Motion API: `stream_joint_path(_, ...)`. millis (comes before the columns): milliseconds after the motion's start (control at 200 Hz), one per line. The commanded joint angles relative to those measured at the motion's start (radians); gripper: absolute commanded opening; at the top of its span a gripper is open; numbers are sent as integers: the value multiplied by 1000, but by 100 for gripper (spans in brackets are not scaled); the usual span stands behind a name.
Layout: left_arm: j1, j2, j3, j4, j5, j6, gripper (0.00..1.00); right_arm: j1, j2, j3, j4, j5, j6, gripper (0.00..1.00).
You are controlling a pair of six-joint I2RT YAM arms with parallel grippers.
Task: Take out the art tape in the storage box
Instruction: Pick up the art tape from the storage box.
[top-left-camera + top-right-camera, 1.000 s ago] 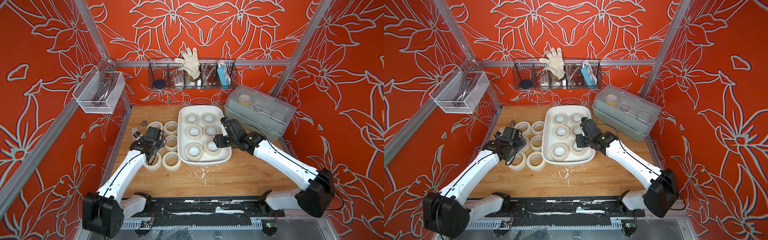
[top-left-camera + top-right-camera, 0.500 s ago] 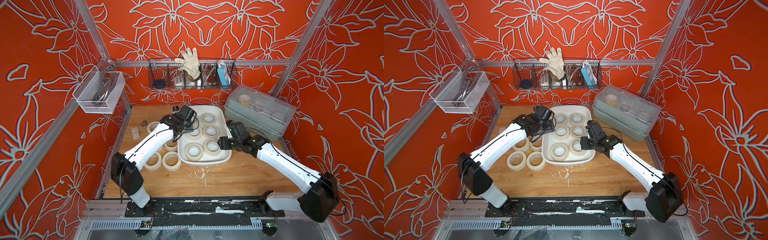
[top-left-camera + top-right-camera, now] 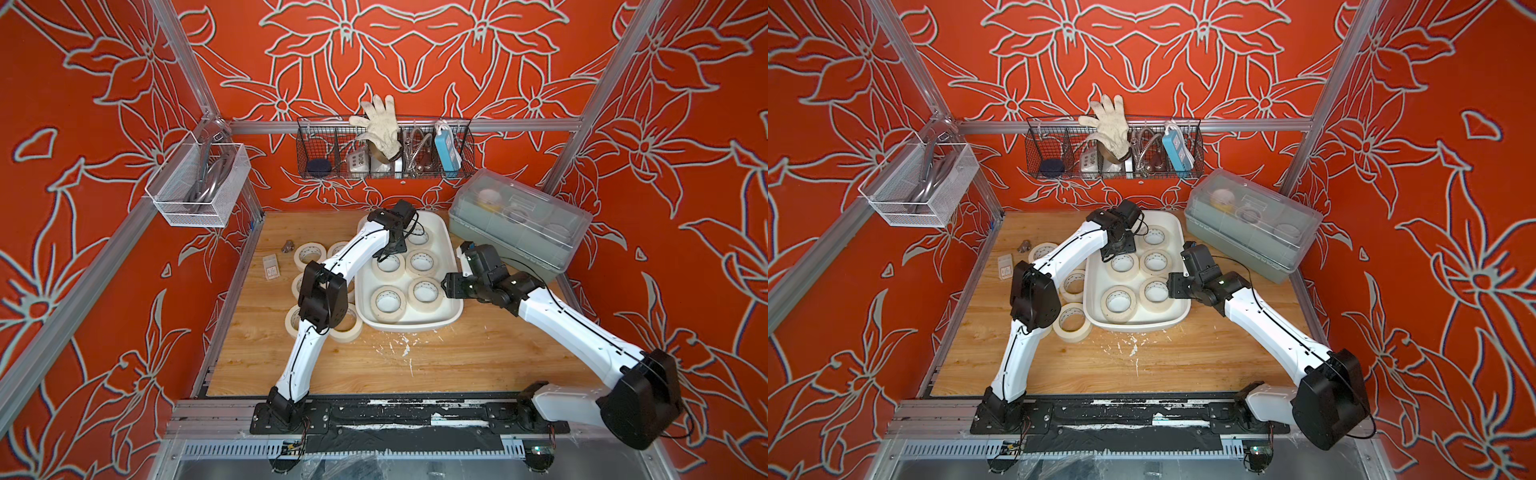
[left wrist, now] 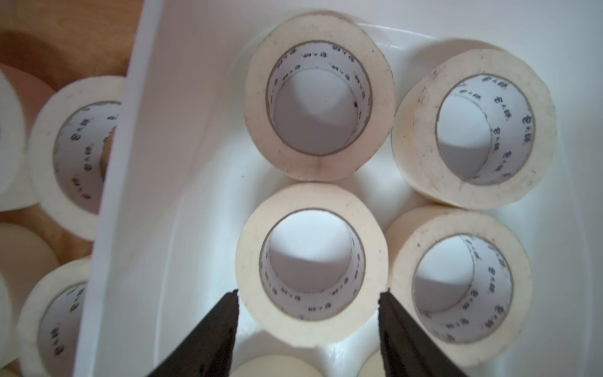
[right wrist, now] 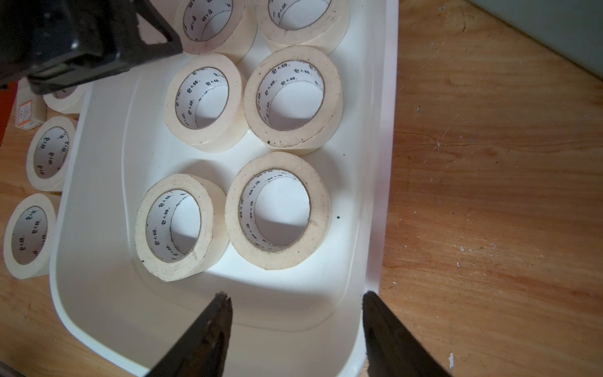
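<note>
Counting six cream masking-tape rolls (image 5: pixel 277 160) in the white plastic tub (image 4: pixel 182 147), my left gripper's (image 4: pixel 308 293) open jaws straddle one.

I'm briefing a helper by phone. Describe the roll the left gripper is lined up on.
Start at the big white tub, holding six tape rolls in two columns. Take the column nearest the loose rolls. It is the middle roll, the only one framed by the fingertips of the left gripper.
</note>
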Motion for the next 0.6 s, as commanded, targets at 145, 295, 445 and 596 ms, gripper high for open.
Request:
stream_joint_path(145, 59, 130, 129, -29, -52, -171, 61, -11, -10, -30, 25, -31, 18, 67)
stream_joint_path(295, 83, 183, 166, -11, -59, -215, 61, -15, -5, -33, 31, -36, 20, 67)
stream_joint_path(445, 100, 224, 183, 9, -37, -250, 61, -18, -2, -36, 36, -42, 22, 67)
stream_joint_path(596, 115, 249, 157, 65, -21, -278, 59, -24, -2, -38, 41, -43, 27, 67)
